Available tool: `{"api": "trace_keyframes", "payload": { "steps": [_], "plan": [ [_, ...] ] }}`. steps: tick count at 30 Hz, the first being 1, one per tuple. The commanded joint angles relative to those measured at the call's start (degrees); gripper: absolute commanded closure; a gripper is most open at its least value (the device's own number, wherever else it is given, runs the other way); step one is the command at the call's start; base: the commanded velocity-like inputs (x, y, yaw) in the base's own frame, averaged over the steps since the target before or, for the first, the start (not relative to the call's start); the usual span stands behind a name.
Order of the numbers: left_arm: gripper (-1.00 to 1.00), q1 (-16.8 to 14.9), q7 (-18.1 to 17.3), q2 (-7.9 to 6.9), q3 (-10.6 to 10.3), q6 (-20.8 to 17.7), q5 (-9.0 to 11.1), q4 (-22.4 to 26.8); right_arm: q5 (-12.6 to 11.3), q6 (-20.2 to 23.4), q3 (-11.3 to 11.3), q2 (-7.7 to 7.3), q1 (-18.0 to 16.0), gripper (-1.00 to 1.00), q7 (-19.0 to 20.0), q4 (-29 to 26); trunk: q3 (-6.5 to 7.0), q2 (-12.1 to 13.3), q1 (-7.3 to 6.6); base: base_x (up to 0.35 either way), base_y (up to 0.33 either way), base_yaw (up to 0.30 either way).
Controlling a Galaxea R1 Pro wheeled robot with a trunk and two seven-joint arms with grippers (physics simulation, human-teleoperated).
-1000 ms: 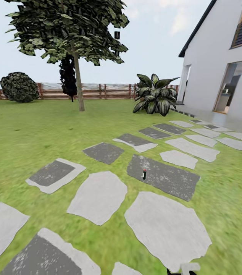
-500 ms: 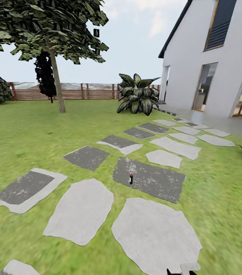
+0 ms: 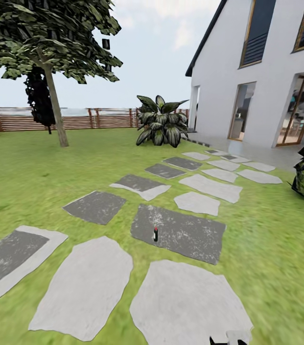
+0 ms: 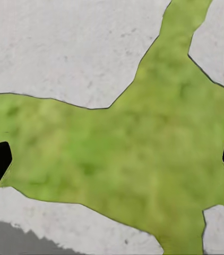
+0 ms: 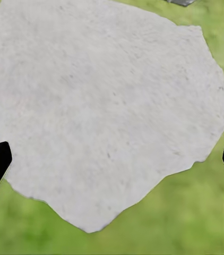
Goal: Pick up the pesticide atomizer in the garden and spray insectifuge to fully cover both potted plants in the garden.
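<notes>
The left end effector (image 4: 112, 159), fingers spread, hangs over lawn (image 4: 144, 143) between stepping stones (image 4: 64, 48).

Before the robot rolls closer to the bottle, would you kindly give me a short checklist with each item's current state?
1. Small dark bottle with red top in sight: ok.
2. Bottle upright on the dark grey stepping stone: ok.
3. Path over the pale stone looks free: ok.
4. Left gripper jaws spread, nothing held: ok.
5. Right gripper jaws spread, nothing held: ok.
6. Bottle within arm's reach: not ok.
</notes>
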State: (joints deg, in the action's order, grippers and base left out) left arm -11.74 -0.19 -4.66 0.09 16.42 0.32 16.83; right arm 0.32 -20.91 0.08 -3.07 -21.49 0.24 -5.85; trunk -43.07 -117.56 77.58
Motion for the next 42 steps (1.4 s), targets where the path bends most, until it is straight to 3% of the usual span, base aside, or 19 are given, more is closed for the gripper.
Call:
{"api": "trace_keyframes", "payload": {
  "steps": [1,31,42],
  "plan": [
    [-1.0,0.0,0.0,0.0,0.0,0.2,0.0,0.0,0.0,-0.2,0.0,-0.01,0.0,-1.0,0.0,0.1,-0.05,0.0,0.03,0.336,0.0,-0.002],
    [-1.0,0.0,0.0,0.0,0.0,0.2,0.0,0.0,0.0,-0.2,0.0,-0.01,0.0,-1.0,0.0,0.1,-0.05,0.0,0.03,0.336,0.002,0.0],
    [-1.0,0.0,0.0,0.0,0.0,0.2,0.0,0.0,0.0,-0.2,0.0,-0.01,0.0,-1.0,0.0,0.1,-0.05,0.0,0.03,0.254,0.195,0.011]
  ]
}}
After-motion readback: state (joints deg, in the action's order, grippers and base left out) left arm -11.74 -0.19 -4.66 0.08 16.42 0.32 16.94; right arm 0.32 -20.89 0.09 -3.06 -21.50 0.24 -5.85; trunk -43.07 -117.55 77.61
